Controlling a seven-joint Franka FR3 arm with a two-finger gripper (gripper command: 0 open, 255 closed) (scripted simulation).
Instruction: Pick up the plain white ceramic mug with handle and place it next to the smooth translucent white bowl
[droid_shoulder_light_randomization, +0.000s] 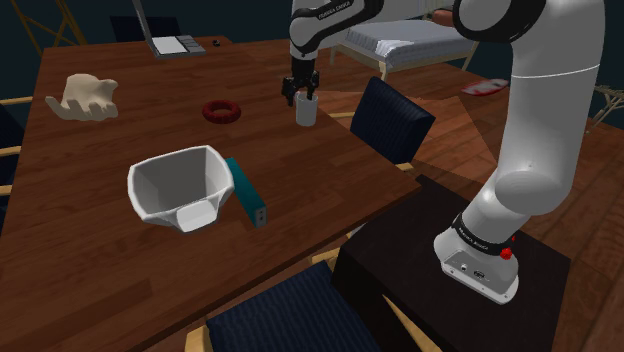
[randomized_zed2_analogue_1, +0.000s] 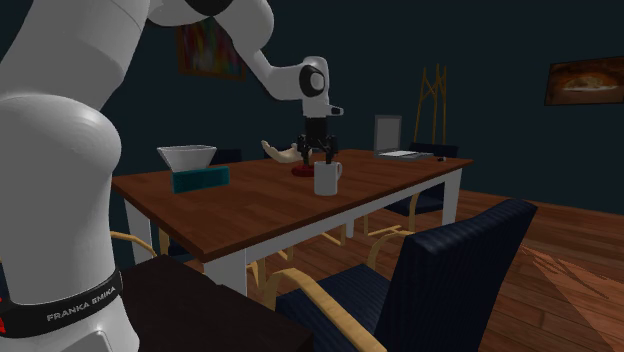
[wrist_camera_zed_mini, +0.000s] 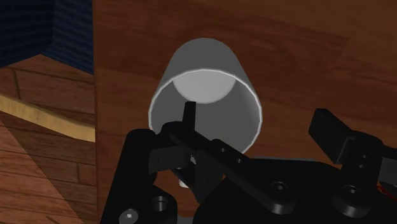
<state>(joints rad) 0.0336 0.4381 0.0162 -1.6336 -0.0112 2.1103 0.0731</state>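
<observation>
White mug, standing upright near the desk edge that faces the dark blue chair, with the black gripper poised directly over its rim. In the wrist view the jaws are apart: one finger reaches down into the mouth of the mug, while the other sits outside the wall and does not appear to touch it, so the mug is judged not yet gripped. The second exterior view shows the mug resting on the desk under the gripper, its handle turned toward that view's right. The white bowl stands well apart from the mug, toward the desk's opposite long edge, with a teal box just beside it on the side nearer the mug. Progress: the approach looks complete. Remaining steps are closing on the mug wall, lifting, carrying across the desk and setting down next to the bowl. Hard to make out: the handle cannot be located in the wrist view, where the gripper body covers the near part of the rim. Whether the inner finger touches the wall cannot be told. The bowl is partly masked by the arm and the teal box in the second exterior view.
</observation>
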